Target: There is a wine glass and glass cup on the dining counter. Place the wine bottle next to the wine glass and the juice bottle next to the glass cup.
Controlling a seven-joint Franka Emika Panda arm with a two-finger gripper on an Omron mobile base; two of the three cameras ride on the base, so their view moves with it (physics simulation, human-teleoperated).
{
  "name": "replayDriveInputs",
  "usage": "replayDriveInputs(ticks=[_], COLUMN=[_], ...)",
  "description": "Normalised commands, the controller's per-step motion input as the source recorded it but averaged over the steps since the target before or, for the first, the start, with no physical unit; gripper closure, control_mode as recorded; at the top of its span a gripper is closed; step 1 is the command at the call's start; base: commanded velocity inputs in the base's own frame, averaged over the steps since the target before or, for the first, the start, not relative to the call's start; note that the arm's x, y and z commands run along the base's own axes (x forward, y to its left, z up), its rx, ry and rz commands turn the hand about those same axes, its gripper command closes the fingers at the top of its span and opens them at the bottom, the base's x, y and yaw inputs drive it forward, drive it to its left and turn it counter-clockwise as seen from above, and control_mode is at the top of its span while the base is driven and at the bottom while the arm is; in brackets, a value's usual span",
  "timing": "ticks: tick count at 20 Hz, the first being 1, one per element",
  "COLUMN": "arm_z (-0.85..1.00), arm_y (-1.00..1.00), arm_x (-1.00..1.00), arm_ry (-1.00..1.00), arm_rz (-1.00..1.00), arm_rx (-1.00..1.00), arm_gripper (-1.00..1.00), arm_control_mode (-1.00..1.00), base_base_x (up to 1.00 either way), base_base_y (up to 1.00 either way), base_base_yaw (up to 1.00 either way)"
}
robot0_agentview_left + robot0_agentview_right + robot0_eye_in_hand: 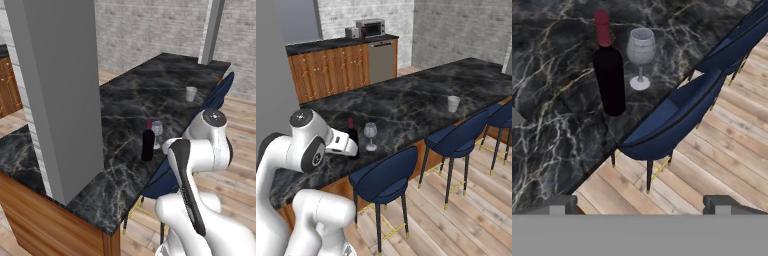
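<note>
Ahead of the empty, parted gripper [640, 205]: tall near-black glossy wine bottle [609, 75], red capsule, beside clear stemmed wine glass [640, 55] on veined black marble dining counter [552, 115].

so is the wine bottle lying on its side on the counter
No, the wine bottle stands upright on the counter, just beside the wine glass.

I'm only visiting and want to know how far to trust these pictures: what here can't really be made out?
- Wine bottle, right base view: lower body hidden behind the arm.
- Glass cup: too small to tell if anything is in it.
- Gripper, hand view: fingers cut off at the bottom.
- Appliances on the back cabinets, right base view: too small to tell.
</note>
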Motion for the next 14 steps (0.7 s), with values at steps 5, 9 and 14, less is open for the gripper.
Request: replayDriveInputs(ticks=[5, 9, 14], arm_z=[-0.04, -0.11, -0.05], arm_y=[0.00, 0.02, 0.02], arm_x=[-0.28, -0.33, -0.08], arm_ry=[0.00, -0.07, -0.05], arm_rz=[0.00, 0.00, 0.00], arm_rx=[0.02, 0.04, 0.00], arm_gripper=[-1.00, -1.00, -1.00], arm_control_mode=[-1.00, -1.00, -1.00], base_base_x=[0.00, 0.00, 0.00], base_base_y=[0.00, 0.00, 0.00], base_base_yaw=[0.00, 0.00, 0.00])
